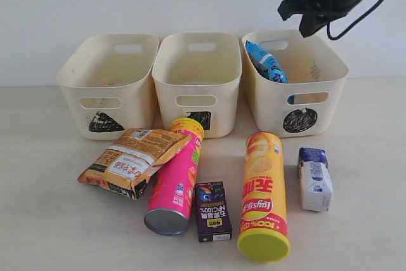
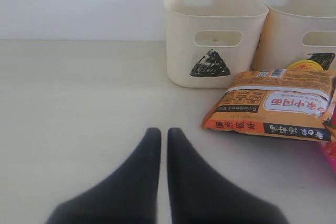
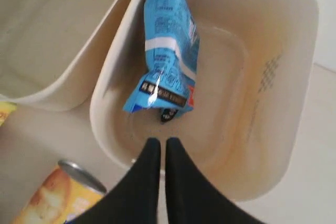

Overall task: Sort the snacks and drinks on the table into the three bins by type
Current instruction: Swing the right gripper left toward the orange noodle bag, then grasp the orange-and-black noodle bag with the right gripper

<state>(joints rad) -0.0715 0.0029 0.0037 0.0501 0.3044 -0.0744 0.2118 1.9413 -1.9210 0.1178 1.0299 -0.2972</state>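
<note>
The blue bag (image 1: 266, 61) (image 3: 167, 51) leans inside the circle bin (image 1: 295, 84) (image 3: 273, 77). My right gripper (image 3: 158, 141) (image 1: 304, 14) hangs above that bin, shut and empty. On the table (image 1: 51, 220) lie the orange-brown bag (image 1: 132, 158) (image 2: 273, 103), the pink tube (image 1: 176, 179), the yellow-orange tube (image 1: 262, 193) (image 3: 58, 195), the dark purple box (image 1: 212, 210) and the white-and-blue pack (image 1: 314, 179). My left gripper (image 2: 160, 132) is shut and empty, low over bare table in front of the triangle bin (image 2: 210, 35) (image 1: 108, 84). It does not show in the exterior view.
The square bin (image 1: 198, 77) (image 2: 294, 30) stands between the other two along the back by the white wall. The orange-brown bag rests partly on the pink tube.
</note>
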